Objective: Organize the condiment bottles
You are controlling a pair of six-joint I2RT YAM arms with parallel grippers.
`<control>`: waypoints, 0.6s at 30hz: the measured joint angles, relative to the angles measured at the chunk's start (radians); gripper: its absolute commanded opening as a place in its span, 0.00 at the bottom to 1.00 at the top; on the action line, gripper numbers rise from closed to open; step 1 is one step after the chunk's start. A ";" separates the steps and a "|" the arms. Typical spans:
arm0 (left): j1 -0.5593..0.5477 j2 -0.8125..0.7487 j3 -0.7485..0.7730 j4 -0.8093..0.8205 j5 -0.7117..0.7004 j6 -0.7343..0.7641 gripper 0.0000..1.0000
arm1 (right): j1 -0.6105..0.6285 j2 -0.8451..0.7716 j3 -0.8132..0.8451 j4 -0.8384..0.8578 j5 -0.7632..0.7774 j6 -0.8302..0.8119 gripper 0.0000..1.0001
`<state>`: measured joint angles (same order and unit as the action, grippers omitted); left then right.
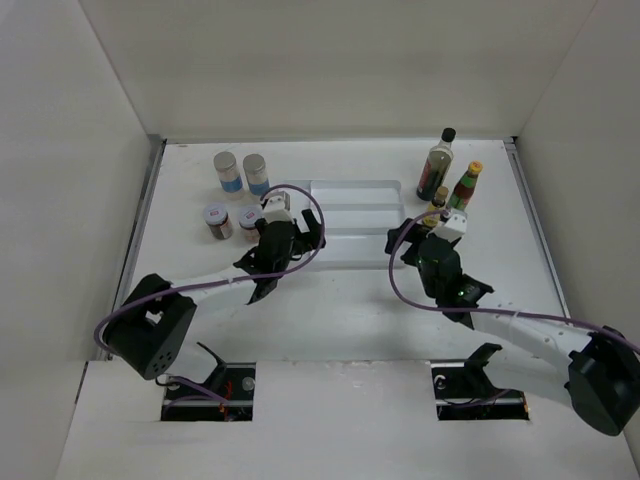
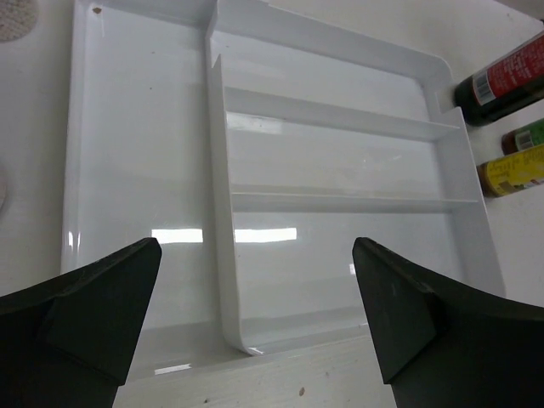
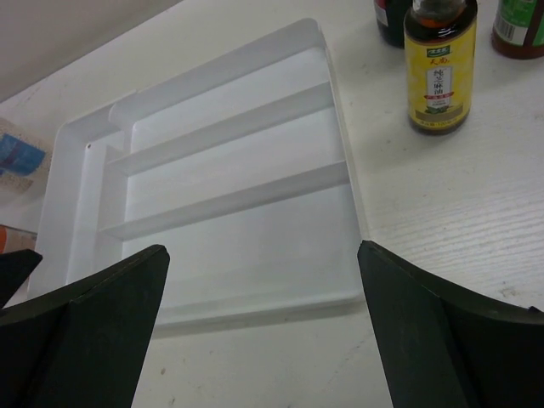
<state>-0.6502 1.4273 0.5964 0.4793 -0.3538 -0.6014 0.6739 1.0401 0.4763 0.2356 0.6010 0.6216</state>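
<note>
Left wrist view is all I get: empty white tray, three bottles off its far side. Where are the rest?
Observer: Seen from above, two silver-lidded jars stand by the tray's far-left corner.
Operator: Only two?
Observer: No. Two short spice jars stand just nearer than those, beside the left pincer.
Operator: Right arm doing anything?
Observer: The right pincer is open and empty. It faces the tray from the opposite side, close to the small yellow bottle.
</note>
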 measured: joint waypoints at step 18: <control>0.009 -0.333 0.067 -0.250 -0.264 0.090 1.00 | 0.256 0.172 0.050 0.148 -0.057 -0.065 1.00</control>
<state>-0.6415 1.0943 0.6636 0.2295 -0.6182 -0.5114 0.9298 1.2125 0.5266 0.3832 0.5438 0.5568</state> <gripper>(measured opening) 0.997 0.999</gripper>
